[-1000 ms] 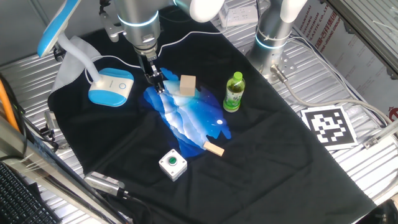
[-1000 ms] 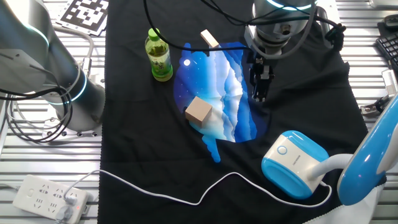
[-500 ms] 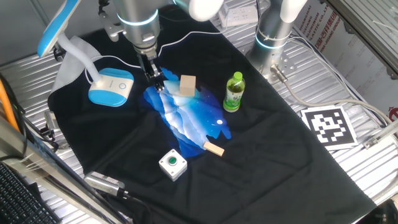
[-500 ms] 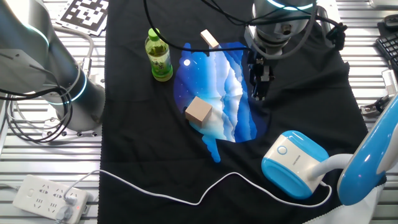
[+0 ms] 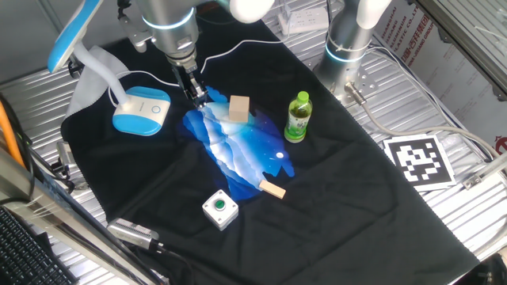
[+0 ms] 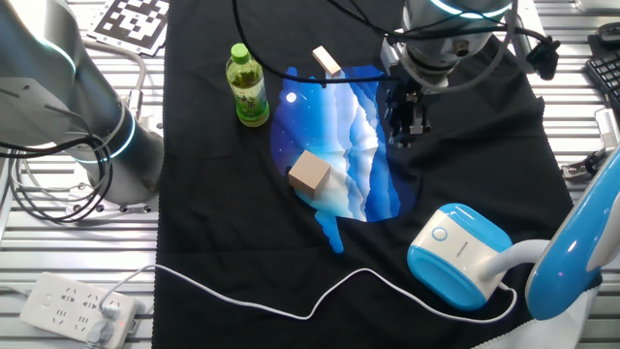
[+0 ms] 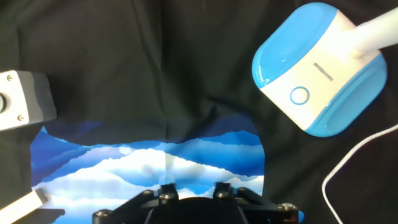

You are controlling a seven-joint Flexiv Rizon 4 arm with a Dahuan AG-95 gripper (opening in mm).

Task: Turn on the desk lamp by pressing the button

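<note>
The desk lamp (image 7: 323,68) fills the upper right, its blue and white oval base lying on black cloth (image 7: 143,62), with the button (image 7: 300,96) a pale ring on the white band. A white cable (image 7: 357,163) curves below the base. Left of the lamp, at the frame's edge, sits a grey box (image 7: 22,99). Below the lamp and further left spreads a blue and white mountain print (image 7: 149,165), and the gripper's (image 7: 189,205) black mount shows at the bottom edge.

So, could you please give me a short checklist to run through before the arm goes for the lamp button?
1. Button in sight on the lamp base: ok, a pale ring shows in the hand view.
2. Claw over the button: not ok, it hangs above the blue cloth print, beside the base.
3. Path to the base free: ok, bare black cloth lies between.
4. Wooden block out of the way: ok, on the far side.
5. Claw fingers shut for pressing: not ok, they are half open.
6. Lamp lit: cannot tell.
</note>
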